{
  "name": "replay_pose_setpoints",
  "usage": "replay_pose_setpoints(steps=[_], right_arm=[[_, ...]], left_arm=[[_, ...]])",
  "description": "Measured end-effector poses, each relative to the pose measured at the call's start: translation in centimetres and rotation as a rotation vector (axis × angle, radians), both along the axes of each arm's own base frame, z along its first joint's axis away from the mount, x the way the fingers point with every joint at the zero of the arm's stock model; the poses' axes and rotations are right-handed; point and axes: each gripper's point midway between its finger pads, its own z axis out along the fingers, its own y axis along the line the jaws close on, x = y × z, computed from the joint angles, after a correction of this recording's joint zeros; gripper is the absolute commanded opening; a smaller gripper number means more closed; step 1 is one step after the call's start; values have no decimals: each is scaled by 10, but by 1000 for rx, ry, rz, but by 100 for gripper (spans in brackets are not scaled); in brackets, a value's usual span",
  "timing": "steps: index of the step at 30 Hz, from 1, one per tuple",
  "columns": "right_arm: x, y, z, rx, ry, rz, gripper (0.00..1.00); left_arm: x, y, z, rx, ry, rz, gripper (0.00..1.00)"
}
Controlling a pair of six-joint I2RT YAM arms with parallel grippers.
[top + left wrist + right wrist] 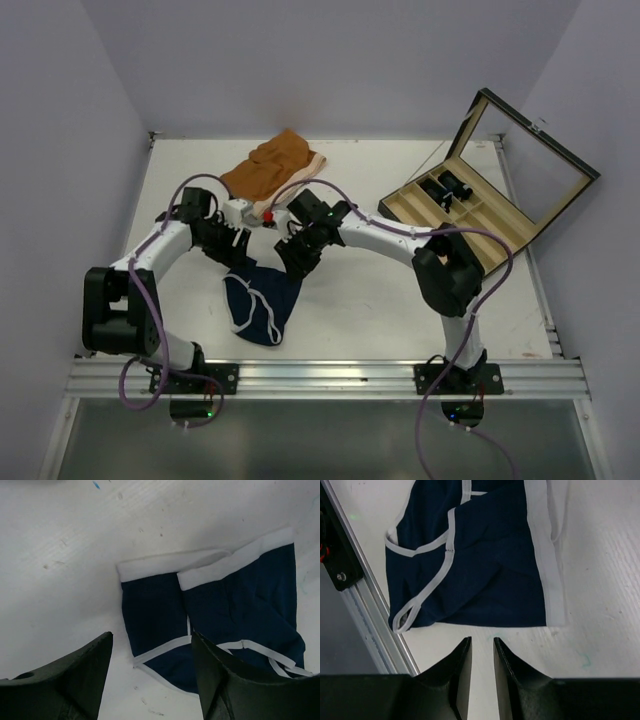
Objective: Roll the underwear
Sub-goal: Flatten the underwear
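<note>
The underwear [262, 305], navy-blue with white trim, lies folded flat on the white table near the front edge. My left gripper [236, 248] hovers just behind its far left side. In the left wrist view the gripper [152, 645] is open wide above a trimmed corner of the underwear [225, 610], with nothing held. My right gripper [298, 262] hangs behind the far right side. In the right wrist view its jaws [481, 642] stand a narrow gap apart over bare table, short of the edge of the underwear [485, 565].
Orange-brown shorts [272, 170] lie at the back of the table, behind both grippers. An open wooden box [470, 210] with its glass lid raised sits at the right. A metal rail [330, 375] runs along the near edge, close to the underwear.
</note>
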Motion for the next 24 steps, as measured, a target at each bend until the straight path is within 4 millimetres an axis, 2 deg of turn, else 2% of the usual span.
replay_pose_setpoints(steps=[2, 6, 13, 18, 21, 24], right_arm=[[0, 9, -7, -7, 4, -15, 23], [10, 23, -8, 8, 4, -91, 20], [29, 48, -8, 22, 16, -242, 32], [30, 63, -26, -6, 47, -296, 37], [29, 67, -38, -37, 62, -322, 34], [30, 68, -50, -57, 77, -336, 22]], left_arm=[[-11, 0, -11, 0, 44, -1, 65], [-8, 0, -13, -3, 28, -4, 63], [-3, 2, -26, -3, 46, 3, 63], [-3, 3, -33, -1, 68, 6, 63], [-4, 3, -37, 0, 81, 9, 59], [-5, 5, -41, -1, 94, 12, 52]])
